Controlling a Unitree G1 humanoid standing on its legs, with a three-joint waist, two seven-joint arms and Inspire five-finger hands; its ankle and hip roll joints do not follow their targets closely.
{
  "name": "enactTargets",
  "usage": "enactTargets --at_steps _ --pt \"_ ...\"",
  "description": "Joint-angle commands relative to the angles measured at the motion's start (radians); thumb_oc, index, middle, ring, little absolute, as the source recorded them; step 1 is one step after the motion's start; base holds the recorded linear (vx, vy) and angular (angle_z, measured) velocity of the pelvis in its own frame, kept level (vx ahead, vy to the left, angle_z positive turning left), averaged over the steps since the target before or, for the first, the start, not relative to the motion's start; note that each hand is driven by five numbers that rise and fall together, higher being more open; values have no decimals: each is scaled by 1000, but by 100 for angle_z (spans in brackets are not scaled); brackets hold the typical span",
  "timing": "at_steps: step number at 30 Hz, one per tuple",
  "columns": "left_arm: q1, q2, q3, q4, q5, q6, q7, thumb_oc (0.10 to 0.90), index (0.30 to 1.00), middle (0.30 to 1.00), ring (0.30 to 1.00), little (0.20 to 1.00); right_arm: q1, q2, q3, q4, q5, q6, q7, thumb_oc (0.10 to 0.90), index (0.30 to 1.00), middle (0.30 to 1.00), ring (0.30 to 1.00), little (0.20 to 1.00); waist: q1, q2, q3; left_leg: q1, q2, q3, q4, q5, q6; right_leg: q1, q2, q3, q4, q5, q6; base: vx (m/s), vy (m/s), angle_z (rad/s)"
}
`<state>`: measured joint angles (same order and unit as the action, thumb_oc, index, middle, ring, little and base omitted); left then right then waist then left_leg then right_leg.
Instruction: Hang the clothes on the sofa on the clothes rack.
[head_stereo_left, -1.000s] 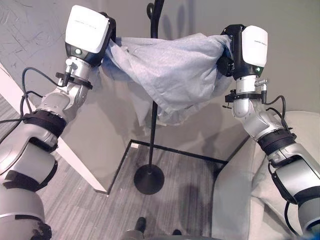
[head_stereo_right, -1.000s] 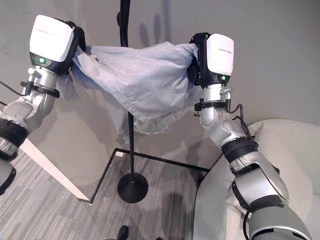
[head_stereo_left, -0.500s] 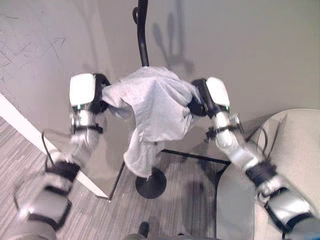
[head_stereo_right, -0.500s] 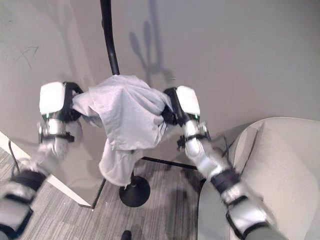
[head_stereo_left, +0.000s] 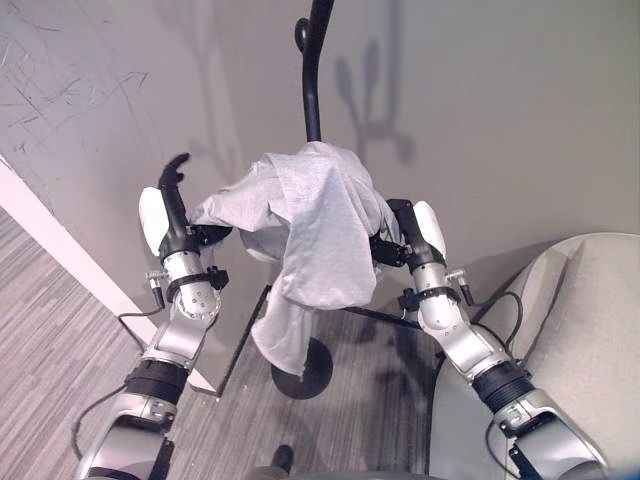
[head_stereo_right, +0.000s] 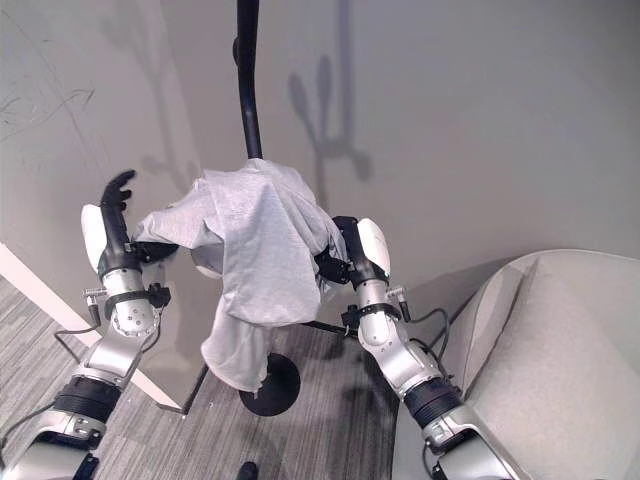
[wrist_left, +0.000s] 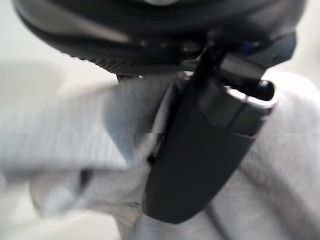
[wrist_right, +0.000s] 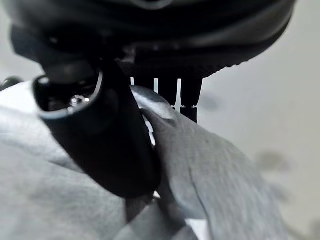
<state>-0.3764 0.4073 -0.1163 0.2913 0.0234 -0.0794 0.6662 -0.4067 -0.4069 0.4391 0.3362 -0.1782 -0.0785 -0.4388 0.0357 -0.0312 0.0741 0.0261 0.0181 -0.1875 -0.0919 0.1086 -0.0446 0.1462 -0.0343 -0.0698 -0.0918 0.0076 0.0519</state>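
The robot's right hand holds one pale grey garment (head_stereo_left: 320, 230) up against a black clothes rack (head_stereo_left: 313, 75). The garment is draped over the rack's pole, bunched at the top, and its lower part hangs down in front of the pole, ending just above the rack's round black base (head_stereo_left: 300, 368) on the striped grey floor (head_stereo_left: 60, 340).

At the left, the left hand (head_stereo_left: 178, 215) is raised beside the garment. One dark finger (head_stereo_left: 172, 175) points straight up, clear of the cloth, while in the left wrist view the thumb (wrist_left: 200, 150) presses into the grey fabric (wrist_left: 75, 145), the hand opening to let go of the garment's left edge.

At the right, the right hand (head_stereo_left: 405, 240) is tucked against the garment's right side. In the right wrist view its thumb (wrist_right: 110, 145) lies on the cloth (wrist_right: 215, 190) and its fingers (wrist_right: 170, 90) curl over a fold, so this hand grips the garment.

Behind the rack stands a plain grey wall (head_stereo_left: 500, 100), with faint scribbles on its far left part. A white strip (head_stereo_left: 60, 235) runs diagonally along the wall's foot at the left. A light beige sofa (head_stereo_left: 580, 330) fills the near right corner, well apart from the garment.
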Motion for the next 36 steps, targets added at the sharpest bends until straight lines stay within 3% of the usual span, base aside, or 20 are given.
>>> enactTargets --at_steps 1,6,7,9,14,18,22,23,25,27,29,31,32,33,36 --pt "-65 45 45 -65 -95 -100 -11 800 900 900 900 900 1 -48 -96 -68 61 -48 -34 800 900 900 900 900 30 1 -115 74 40 43 5 -141 0 -87 -60 -36 4 47 50 0 0 0" --pt "-4 105 83 -165 -193 -100 -124 800 900 900 900 900 58 -149 -169 -185 132 -47 54 800 900 900 900 900 31 9 -116 72 40 44 5 -139 0 -87 -60 -40 4 48 51 1 1 1" --pt "43 148 99 -209 -234 -102 -193 800 900 900 900 900 96 -232 -199 -234 184 -61 131 800 900 900 900 900 31 9 -116 72 41 43 5 -138 -2 -87 -60 -43 4 48 52 0 0 0" --pt "100 186 117 -237 -260 -103 -252 800 900 900 900 900 128 -308 -245 -252 193 -67 156 800 900 900 900 900 33 9 -113 70 42 42 5 -136 -3 -87 -61 -48 4 49 54 0 0 0" --pt "285 225 214 -302 -351 -100 -352 800 900 900 900 900 232 -387 -398 -321 243 -95 221 800 900 900 900 900 35 10 -111 68 45 45 5 -138 -4 -88 -61 -52 4 50 58 1 0 -1" --pt "405 261 270 -316 -437 -93 -447 800 900 900 900 900 303 -390 -515 -326 334 -128 266 800 900 900 900 900 34 12 -111 69 48 49 5 -141 -5 -87 -61 -52 4 48 60 0 0 0" --pt "487 278 308 -317 -597 -115 -527 800 900 900 900 900 341 -362 -564 -319 354 -144 264 800 900 900 900 900 33 16 -107 70 49 51 5 -143 -5 -85 -62 -52 4 47 61 0 0 0" --pt "563 243 324 -288 -693 -143 -630 800 900 900 900 900 390 -287 -581 -309 420 -180 296 800 900 900 900 900 36 18 -104 73 50 52 5 -144 -4 -81 -63 -54 4 44 62 0 0 0" --pt "563 244 324 -287 -694 -144 -631 800 900 900 900 900 391 -287 -581 -309 421 -181 297 800 900 900 900 900 35 18 -104 73 50 51 5 -144 -4 -81 -63 -55 4 44 62 0 0 0" --pt "578 161 349 -180 -768 -152 -681 800 900 900 900 900 448 -150 -589 -284 576 -221 358 800 900 900 900 900 37 21 -98 77 53 54 5 -145 -4 -76 -66 -56 4 40 60 -7 13 3" --pt "604 40 400 -79 -802 -171 -669 800 900 900 900 900 532 -37 -611 -264 622 -237 386 800 900 900 900 900 38 23 -97 78 54 55 5 -148 -4 -74 -68 -59 4 36 56 -5 23 4" --pt "605 40 400 -79 -803 -172 -670 800 900 900 900 900 533 -37 -611 -264 622 -237 386 800 900 900 900 900 37 24 -97 79 54 55 5 -148 -4 -73 -68 -59 4 36 56 12 14 3" --pt "621 -68 439 89 -841 -177 -667 800 900 900 900 900 589 33 -608 -190 629 -227 398 800 900 900 900 900 40 26 -95 88 59 55 5 -161 -5 -64 -65 -62 4 24 53 -6 18 3" --pt "619 -68 439 92 -842 -179 -669 800 900 900 900 900 588 33 -609 -189 630 -228 399 800 900 900 900 900 39 25 -93 84 56 54 5 -152 -5 -68 -68 -62 4 32 53 -16 25 4" --pt "579 -142 451 362 -938 -149 -704 800 900 900 900 900 593 104 -566 -45 692 -225 417 800 900 900 900 900 38 23 -88 85 57 53 5 -148 -6 -67 -68 -65 4 32 51 -13 11 3"
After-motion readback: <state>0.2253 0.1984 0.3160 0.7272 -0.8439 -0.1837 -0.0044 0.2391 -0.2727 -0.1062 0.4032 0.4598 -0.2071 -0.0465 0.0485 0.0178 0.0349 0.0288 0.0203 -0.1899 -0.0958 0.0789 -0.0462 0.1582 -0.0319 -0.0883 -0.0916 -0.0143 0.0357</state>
